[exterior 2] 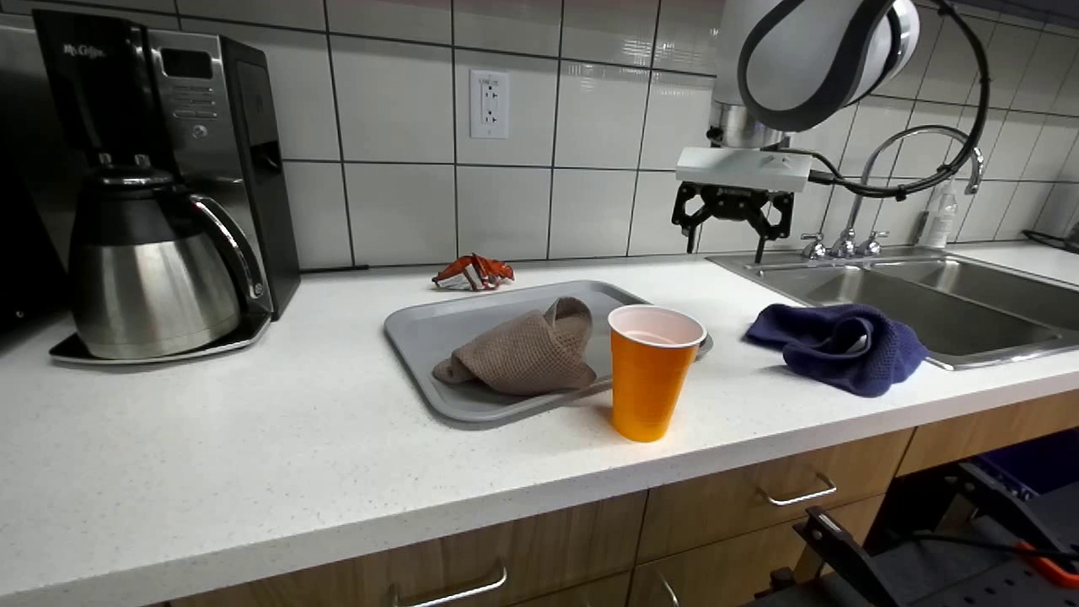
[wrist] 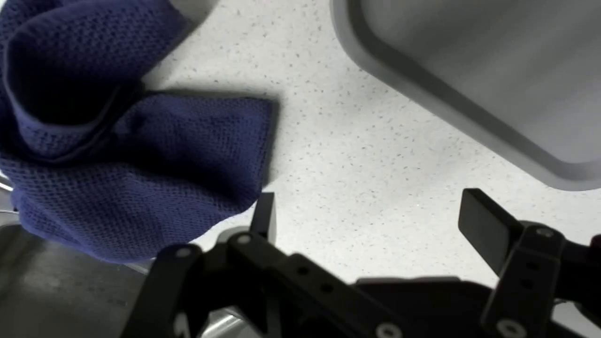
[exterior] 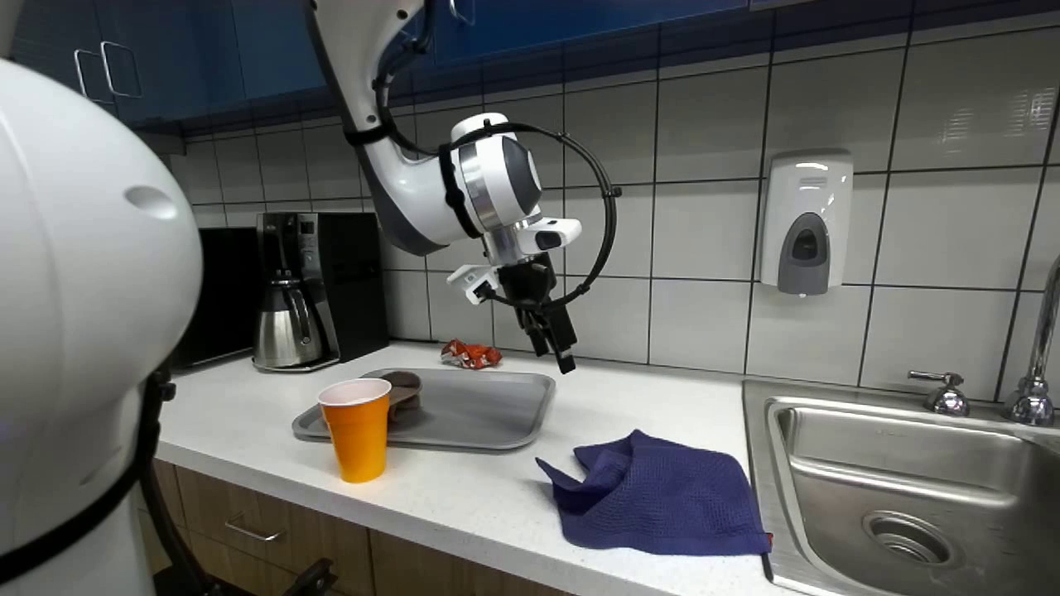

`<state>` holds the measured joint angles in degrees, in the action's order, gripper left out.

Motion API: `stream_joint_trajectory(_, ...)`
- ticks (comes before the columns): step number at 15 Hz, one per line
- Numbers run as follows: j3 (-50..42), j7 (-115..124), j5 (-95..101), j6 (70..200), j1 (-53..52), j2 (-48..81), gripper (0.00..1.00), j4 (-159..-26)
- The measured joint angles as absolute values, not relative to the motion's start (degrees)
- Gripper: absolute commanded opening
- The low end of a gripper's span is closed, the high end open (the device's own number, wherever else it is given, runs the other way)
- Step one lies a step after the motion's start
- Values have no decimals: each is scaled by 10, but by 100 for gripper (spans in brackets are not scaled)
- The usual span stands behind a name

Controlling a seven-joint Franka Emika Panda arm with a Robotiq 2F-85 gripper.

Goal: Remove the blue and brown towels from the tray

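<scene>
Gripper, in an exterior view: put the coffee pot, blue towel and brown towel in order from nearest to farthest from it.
In an exterior view, from the gripper:
1. Blue towel, to its lower right, beside the sink.
2. Brown towel, to its lower left, on the tray.
3. Coffee pot, at the picture's far left.

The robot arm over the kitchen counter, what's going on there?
A robot arm seems to be clearing towels off a gray tray. The blue towel lies on the counter by the sink, while the brown towel sits bunched on the tray, not yet removed. The gripper hangs open above the counter, holding nothing.
</scene>
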<state>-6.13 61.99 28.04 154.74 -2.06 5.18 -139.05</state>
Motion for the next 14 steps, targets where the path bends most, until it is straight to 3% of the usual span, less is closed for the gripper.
stream_joint_trajectory(14,5,498,173,1547,-64,53,100,-1354)
